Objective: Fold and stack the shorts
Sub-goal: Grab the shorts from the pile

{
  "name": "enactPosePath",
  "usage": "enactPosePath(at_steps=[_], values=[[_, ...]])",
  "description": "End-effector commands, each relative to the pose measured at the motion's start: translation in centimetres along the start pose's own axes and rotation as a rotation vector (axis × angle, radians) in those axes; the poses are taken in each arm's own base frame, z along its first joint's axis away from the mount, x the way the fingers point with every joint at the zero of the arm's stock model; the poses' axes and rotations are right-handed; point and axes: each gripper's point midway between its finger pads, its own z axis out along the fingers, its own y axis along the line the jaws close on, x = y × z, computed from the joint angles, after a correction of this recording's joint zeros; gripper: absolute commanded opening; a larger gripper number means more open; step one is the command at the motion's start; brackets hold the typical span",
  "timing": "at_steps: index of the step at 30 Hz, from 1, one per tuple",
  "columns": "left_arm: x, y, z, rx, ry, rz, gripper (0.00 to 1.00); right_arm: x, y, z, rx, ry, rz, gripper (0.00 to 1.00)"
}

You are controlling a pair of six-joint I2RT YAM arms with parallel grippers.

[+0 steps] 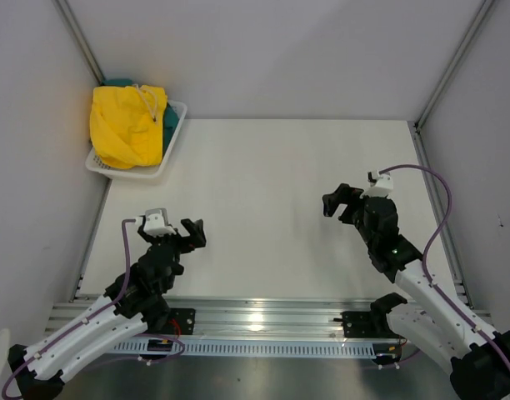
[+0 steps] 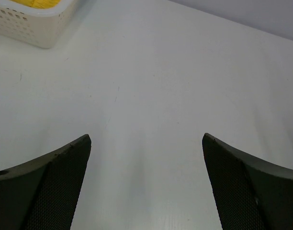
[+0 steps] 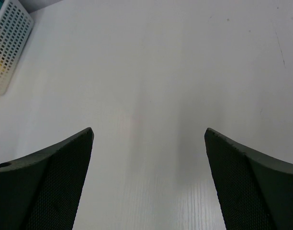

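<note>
The yellow shorts (image 1: 126, 127) lie bunched in the white mesh basket (image 1: 173, 142) at the table's far left corner, a pale drawstring on top. The dark teal shorts (image 1: 169, 119) show only as an edge under and behind the yellow pair. A strip of yellow (image 2: 39, 3) shows in the basket in the left wrist view. My left gripper (image 1: 192, 233) is open and empty over the near left of the table, well short of the basket. My right gripper (image 1: 339, 200) is open and empty over the right side. Both wrist views show wide-apart fingers over bare table.
The basket also shows in the left wrist view (image 2: 31, 26) and in the right wrist view (image 3: 7, 43). White walls and metal frame posts (image 1: 82, 46) close the table in on the left, back and right. A metal rail (image 1: 255, 321) runs along the near edge.
</note>
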Motion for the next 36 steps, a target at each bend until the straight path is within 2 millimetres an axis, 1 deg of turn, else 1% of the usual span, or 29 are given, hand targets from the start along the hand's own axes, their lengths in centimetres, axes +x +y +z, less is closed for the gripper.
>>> enactPosePath(at_steps=[1, 4, 5, 6, 8, 9, 10, 11, 14, 15, 17, 18, 19, 20, 21, 22, 23, 24, 25, 26, 27, 28, 29, 30, 31, 33, 34, 35, 36], values=[[-0.3, -0.4, 0.2, 0.016, -0.012, -0.001, 0.99, -2.4, 0.6, -0.8, -0.04, -0.112, -0.012, 0.99], [-0.2, -0.7, 0.2, 0.028, -0.012, -0.001, 0.99, -3.0, 0.7, -1.0, -0.05, -0.139, -0.045, 1.0], [-0.3, -0.8, 0.3, 0.03, -0.012, -0.002, 0.99, -3.3, 1.3, -1.0, -0.082, -0.158, -0.06, 0.99], [-0.3, -0.8, 0.3, 0.031, -0.011, -0.001, 0.99, -2.8, 1.1, -0.8, -0.08, -0.15, -0.062, 1.0], [-0.2, -1.0, 0.3, 0.033, -0.002, 0.0, 0.99, -2.5, 1.2, -0.6, -0.086, -0.143, -0.051, 0.99], [-0.2, -1.0, 0.3, 0.033, -0.001, -0.001, 0.99, -2.3, 1.7, -0.6, -0.113, -0.134, -0.05, 1.0], [-0.2, -1.0, 0.3, 0.032, 0.001, -0.001, 0.99, -1.7, 1.9, -0.5, -0.128, -0.124, -0.036, 0.99], [-0.2, -1.0, 0.4, 0.025, 0.001, -0.015, 0.99, -2.2, 2.6, -0.6, -0.157, -0.151, -0.024, 1.0], [-0.5, -1.2, 0.5, 0.001, 0.004, -0.068, 0.99, -2.3, 2.1, -0.7, -0.113, -0.181, -0.028, 0.99], [-2.5, -1.7, 0.4, -0.003, -0.022, -0.101, 0.99, -2.4, 1.8, -0.7, -0.103, -0.189, -0.051, 1.0], [-3.5, -1.1, 0.8, -0.071, -0.023, -0.096, 0.99, -2.5, 1.6, -0.6, -0.094, -0.193, -0.067, 1.0], [-6.1, -2.0, 1.0, -0.084, -0.041, -0.114, 0.99, -2.4, 1.7, -0.6, -0.1, -0.189, -0.074, 0.99], [-6.8, -1.1, 1.7, -0.132, -0.039, -0.11, 0.99, -2.3, 2.0, -0.6, -0.12, -0.181, -0.079, 1.0], [-7.4, -1.1, 2.2, -0.143, -0.034, -0.122, 0.99, -2.2, 2.0, -0.5, -0.112, -0.168, -0.083, 0.99], [-8.3, -2.4, 3.0, -0.105, -0.007, -0.141, 0.99, -2.2, 1.9, -0.5, -0.105, -0.163, -0.084, 0.99], [-9.9, -1.6, 3.9, -0.142, -0.027, -0.191, 0.99, -2.2, 1.6, -0.4, -0.085, -0.16, -0.09, 1.0], [-11.3, -1.9, 4.5, -0.134, -0.035, -0.227, 0.99, -1.8, 1.2, -0.3, -0.066, -0.139, -0.103, 1.0], [-10.5, -2.4, 5.9, -0.125, 0.023, -0.226, 0.99, -1.8, 1.1, -0.2, -0.057, -0.134, -0.112, 0.99], [-13.9, -1.5, 6.9, -0.157, -0.028, -0.279, 0.99, -1.9, 0.8, -0.1, -0.042, -0.137, -0.115, 0.99], [-13.9, -0.9, 7.8, -0.181, 0.006, -0.29, 0.99, -1.9, 0.3, 0.1, -0.015, -0.144, -0.114, 0.99], [-13.9, -0.1, 8.9, -0.204, 0.034, -0.302, 0.99, -1.3, -0.2, 0.4, 0.003, -0.132, -0.12, 0.99], [-12.5, 1.8, 11.2, -0.249, 0.112, -0.331, 0.99, -1.1, -0.3, 0.6, 0.011, -0.125, -0.125, 0.99], [-15.7, 1.4, 12.1, -0.235, 0.076, -0.357, 0.99, -0.8, -0.6, 0.8, 0.024, -0.112, -0.119, 0.99], [-16.8, 2.7, 13.7, -0.282, 0.095, -0.372, 0.99, -0.5, -0.5, 1.1, 0.024, -0.091, -0.124, 1.0], [-15.8, 3.9, 14.6, -0.32, 0.119, -0.376, 0.99, -0.4, -0.5, 1.2, 0.025, -0.085, -0.126, 1.0], [-18.1, 4.6, 16.1, -0.334, 0.087, -0.392, 0.99, -0.1, -0.5, 1.4, 0.027, -0.078, -0.122, 0.99], [-17.5, 7.2, 17.5, -0.399, 0.099, -0.425, 0.99, 0.0, -0.7, 1.4, 0.035, -0.08, -0.119, 1.0], [-17.6, 8.1, 18.1, -0.417, 0.102, -0.452, 0.99, 0.0, -0.7, 1.4, 0.039, -0.082, -0.107, 0.99], [-18.1, 10.1, 18.5, -0.459, 0.09, -0.491, 0.99, 0.0, -1.0, 1.4, 0.054, -0.085, -0.104, 0.99]])
